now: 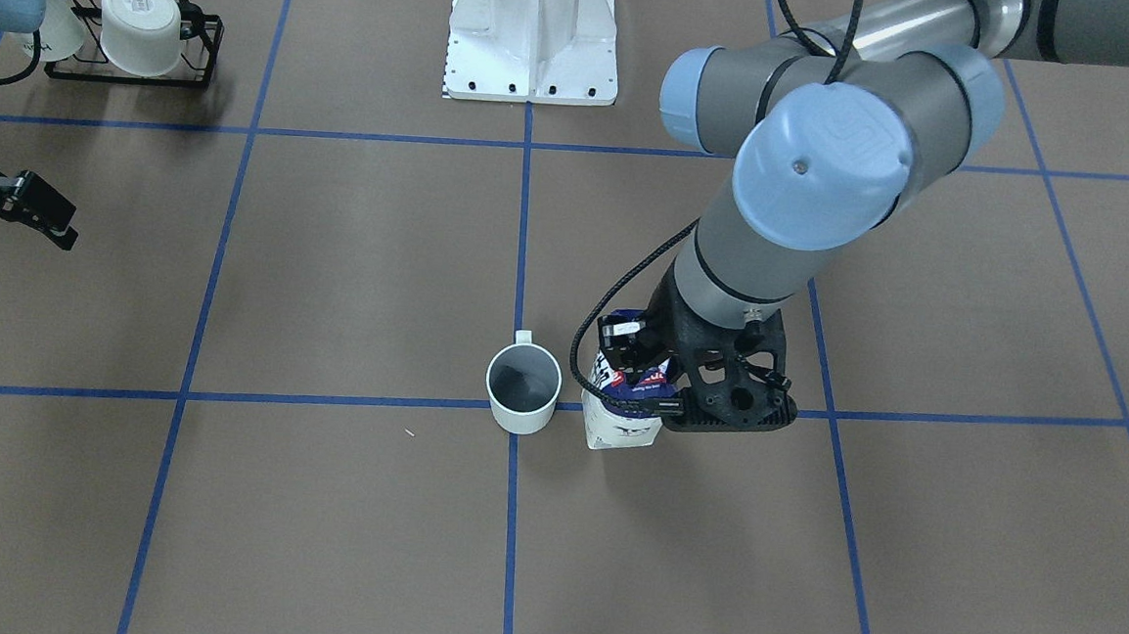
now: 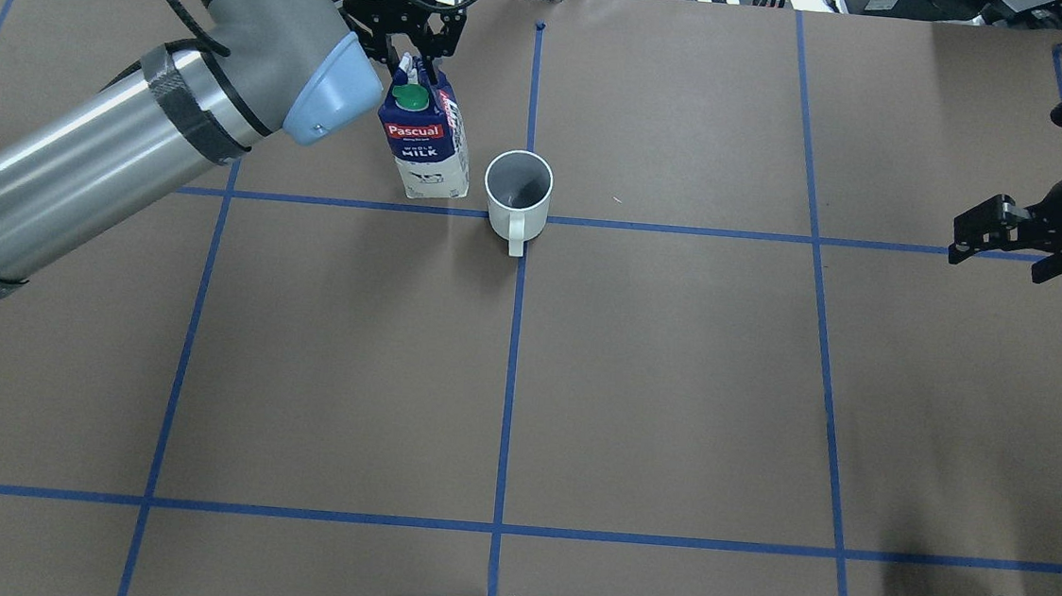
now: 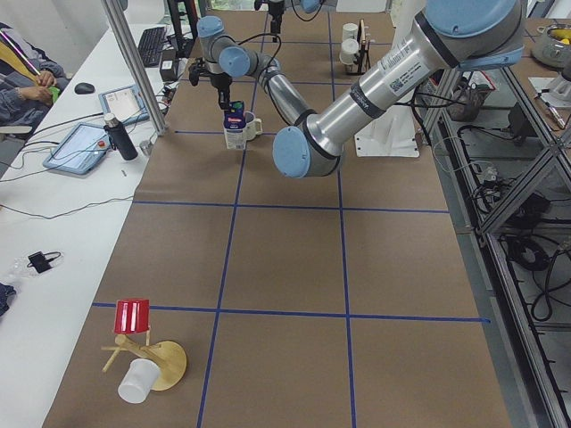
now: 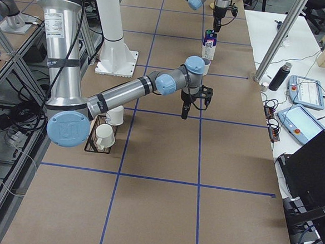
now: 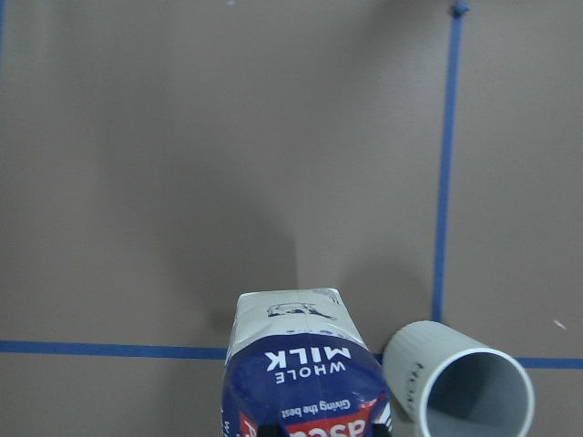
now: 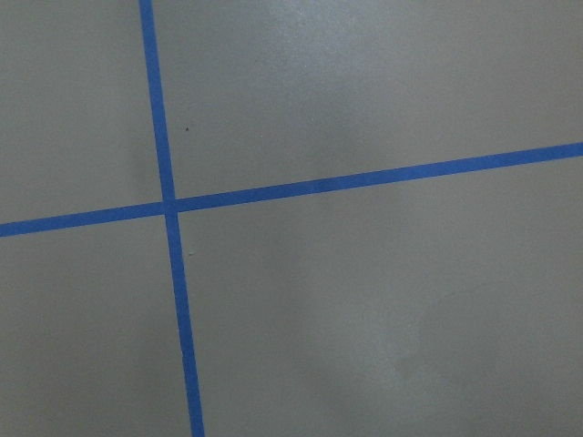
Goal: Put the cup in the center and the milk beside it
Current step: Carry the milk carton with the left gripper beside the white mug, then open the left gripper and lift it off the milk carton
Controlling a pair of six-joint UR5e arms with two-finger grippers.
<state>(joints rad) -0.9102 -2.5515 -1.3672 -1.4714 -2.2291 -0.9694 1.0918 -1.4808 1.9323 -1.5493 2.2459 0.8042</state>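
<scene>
The cup (image 2: pixel 517 193), a white mug with a grey inside, stands upright on the crossing of blue tape lines, handle toward the robot; it also shows in the front view (image 1: pixel 523 385). The milk (image 2: pixel 425 143), a white and blue carton with a green cap, stands upright just to the cup's left with a small gap; it also shows in the left wrist view (image 5: pixel 305 364). My left gripper (image 2: pixel 414 66) comes down from above and is shut on the carton's top ridge. My right gripper (image 2: pixel 998 259) is open and empty, far to the right, above bare table.
A black wire rack (image 1: pixel 199 50) holds a white mug showing its flat base (image 1: pixel 141 26) at the robot's near right corner. The white base plate (image 1: pixel 535 36) sits at the robot's edge. A wooden stand with a red cup (image 3: pixel 132 316) is at the left end.
</scene>
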